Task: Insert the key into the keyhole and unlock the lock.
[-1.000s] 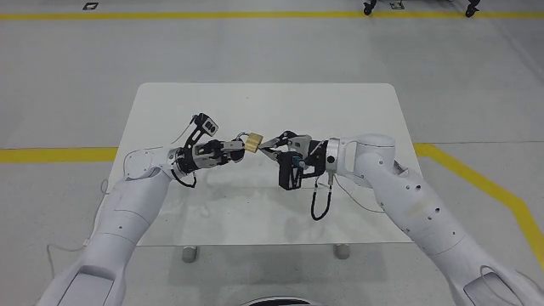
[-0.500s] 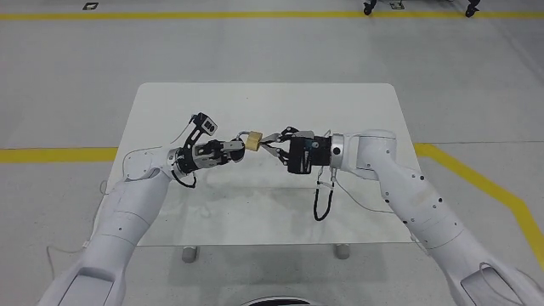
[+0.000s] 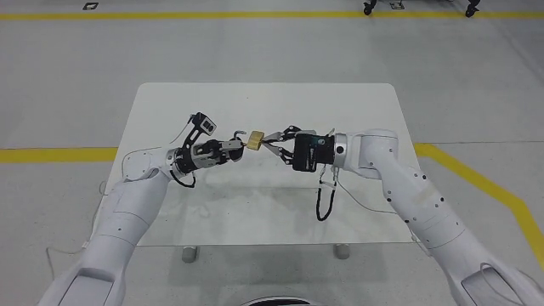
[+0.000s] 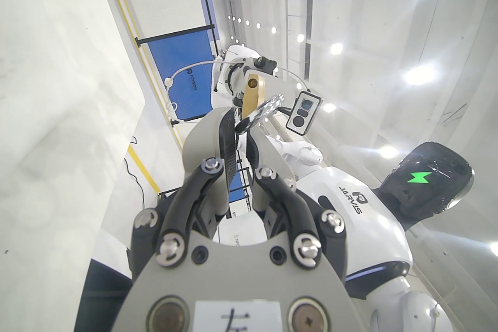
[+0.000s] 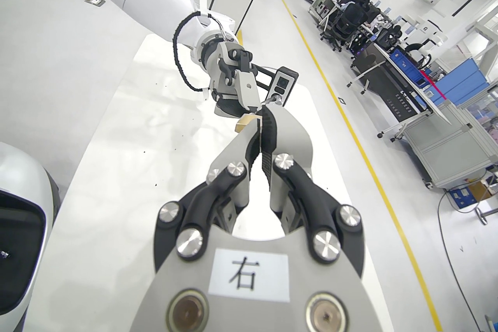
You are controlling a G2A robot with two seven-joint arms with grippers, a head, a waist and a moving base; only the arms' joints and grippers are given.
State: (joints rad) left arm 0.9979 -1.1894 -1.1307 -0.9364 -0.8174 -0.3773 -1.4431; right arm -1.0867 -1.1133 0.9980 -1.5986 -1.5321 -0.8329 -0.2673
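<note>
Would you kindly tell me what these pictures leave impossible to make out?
Key: buried between the right gripper's shut fingers, right wrist view.
Keyhole: lock too small in top view, behind fingertips in right wrist view.

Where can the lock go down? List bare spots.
Bare: the far strip of the white table beyond both arms, and the near strip between them. Crowded: the middle, where left gripper and right gripper meet at the brass padlock.

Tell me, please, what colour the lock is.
The lock is brass gold, clearest in the left wrist view.
</note>
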